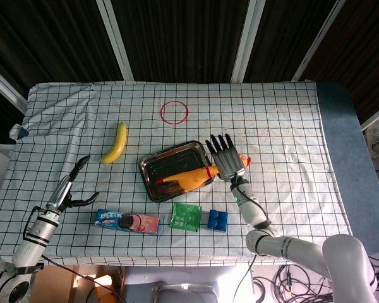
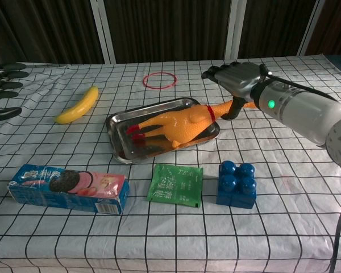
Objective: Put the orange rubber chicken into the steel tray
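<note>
The rubber chicken (image 2: 173, 125) lies on its side in the steel tray (image 2: 120, 149), body and red feet inside, its neck crossing the right rim so that the head sticks out toward your right hand (image 2: 237, 77). In the head view the same layout shows: the chicken (image 1: 187, 178) rests along the near side of the tray (image 1: 153, 165), with the right hand (image 1: 225, 158) just beside the tray's right end.

Your right hand is spread, fingers apart and extended, holding nothing; its thumb hangs close to the chicken's head, though contact cannot be confirmed. The open posture suggests release, and the placement looks essentially done. The overhanging neck is likely there because the toy is longer than the tray.

Your left hand (image 1: 69, 192) hovers over the left edge of the surface (image 1: 284, 126), fingers loosely parted and empty, well apart from the tray, probably parked out of the way.

A banana (image 2: 78, 104), a red ring (image 2: 159, 80), a cookie box (image 2: 68, 188), a green packet (image 2: 175, 185) and a blue brick (image 2: 237, 183) lie around the tray, none touching it.
</note>
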